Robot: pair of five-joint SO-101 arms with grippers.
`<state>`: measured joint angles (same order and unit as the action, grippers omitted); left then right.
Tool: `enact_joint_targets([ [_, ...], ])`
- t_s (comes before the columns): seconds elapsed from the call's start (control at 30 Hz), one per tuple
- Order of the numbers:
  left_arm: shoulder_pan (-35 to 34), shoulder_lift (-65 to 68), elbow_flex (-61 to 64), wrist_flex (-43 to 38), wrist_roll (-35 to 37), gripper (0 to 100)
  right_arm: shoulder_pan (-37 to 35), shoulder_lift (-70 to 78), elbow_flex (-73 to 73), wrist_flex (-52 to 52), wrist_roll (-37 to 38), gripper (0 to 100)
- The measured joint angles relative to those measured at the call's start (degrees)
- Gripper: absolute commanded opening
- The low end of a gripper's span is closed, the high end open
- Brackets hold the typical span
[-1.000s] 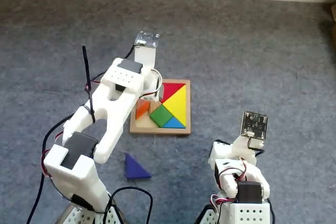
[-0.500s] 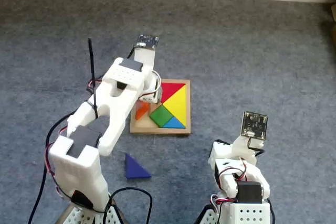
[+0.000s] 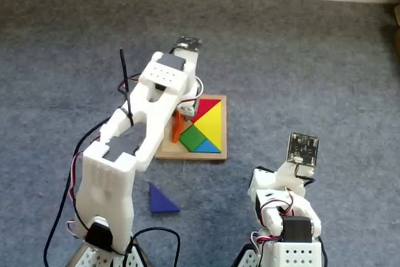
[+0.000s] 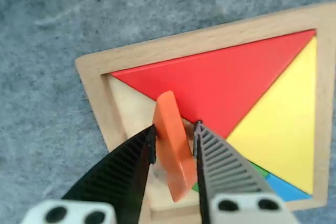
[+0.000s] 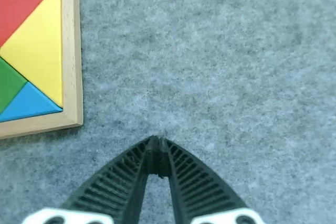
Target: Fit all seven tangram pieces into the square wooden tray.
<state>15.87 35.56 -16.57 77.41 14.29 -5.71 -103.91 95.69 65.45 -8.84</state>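
While red, yellow, green and blue pieces sat in the tray, the orange piece stood on edge over its bare corner, pinched by the left gripper. A purple triangle lay outside on the carpet. The right gripper hung closed, empty.

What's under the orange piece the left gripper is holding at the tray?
Bare tray floor shows beside the orange piece, next to the red triangle. The piece and the left gripper cover the spot directly beneath, so contact can't be judged.
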Motion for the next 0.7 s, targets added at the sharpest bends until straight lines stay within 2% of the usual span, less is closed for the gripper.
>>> enact_joint_targets([
  [0.27, -0.09, 0.18, -0.35, 0.09, 0.09, 9, 0.0, 0.0, 0.0, 0.0, 0.0, 0.9],
  [0.47, -1.23, 0.18, -0.62, 0.35, -0.26, 20, 0.0, 0.0, 0.0, 0.0, 0.0, 0.9],
  [0.7, -5.63, 0.18, -0.7, 1.58, -0.09, 20, 0.0, 0.0, 0.0, 0.0, 0.0, 0.9],
])
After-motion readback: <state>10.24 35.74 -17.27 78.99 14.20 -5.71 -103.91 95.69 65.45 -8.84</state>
